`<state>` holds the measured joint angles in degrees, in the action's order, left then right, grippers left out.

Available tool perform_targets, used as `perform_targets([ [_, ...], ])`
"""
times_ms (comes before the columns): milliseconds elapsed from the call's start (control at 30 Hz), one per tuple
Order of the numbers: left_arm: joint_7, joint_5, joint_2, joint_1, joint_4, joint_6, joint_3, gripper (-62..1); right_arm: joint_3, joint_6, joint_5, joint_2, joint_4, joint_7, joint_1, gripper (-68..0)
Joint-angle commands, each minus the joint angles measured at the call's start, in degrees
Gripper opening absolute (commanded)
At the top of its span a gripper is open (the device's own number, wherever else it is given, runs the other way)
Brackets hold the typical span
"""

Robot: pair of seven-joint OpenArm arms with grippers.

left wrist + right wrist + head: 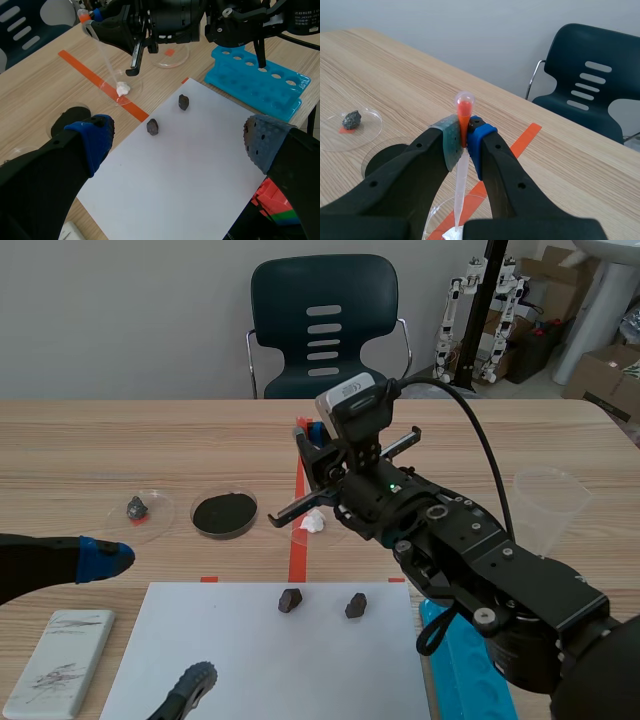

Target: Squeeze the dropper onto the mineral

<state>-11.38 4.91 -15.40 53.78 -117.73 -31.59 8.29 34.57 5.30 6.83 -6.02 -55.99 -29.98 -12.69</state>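
wooden table (100, 440) carries a white mineral (314, 522) in a clear dish (134, 80). right gripper (465, 135) is clenched on the dropper (464, 107), tip down at the mineral. left gripper (178, 139) hovers released, well apart from the mineral.

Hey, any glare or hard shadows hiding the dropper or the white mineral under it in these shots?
Left wrist view: even light, soft shadows only; the clear dropper and white mineral both show plainly. Right wrist view: no glare, the dropper's orange top stands bright between the jaws. Scene view: no hard shadows, though the right gripper itself hides most of the dropper.
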Motion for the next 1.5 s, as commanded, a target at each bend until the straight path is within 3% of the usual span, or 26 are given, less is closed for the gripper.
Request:
perform_targets([
  [0, -0.81, -0.79, 0.13, 0.33, -0.39, 0.13, 0.09, -6.7, -0.37, 0.04, 0.0, 0.46, -0.52, -1.22, -1.42, -65.8],
  [1200, -0.81, -0.79, 0.13, 0.33, -0.39, 0.13, 0.09, -6.7, -0.39, 0.02, 0.04, 0.42, -0.66, -0.83, -1.27, -63.4],
  [1400, -0.81, -0.79, 0.13, 0.33, -0.39, 0.13, 0.09, -6.7, -0.55, -0.44, 0.48, -2.01, -6.36, -1.29, 1.7, -63.4],
  [1467, -0.81, -0.79, 0.13, 0.33, -0.39, 0.13, 0.09, -6.7, -0.55, -2.27, 0.46, -3.13, -10.19, -1.22, 4.0, -63.4],
])
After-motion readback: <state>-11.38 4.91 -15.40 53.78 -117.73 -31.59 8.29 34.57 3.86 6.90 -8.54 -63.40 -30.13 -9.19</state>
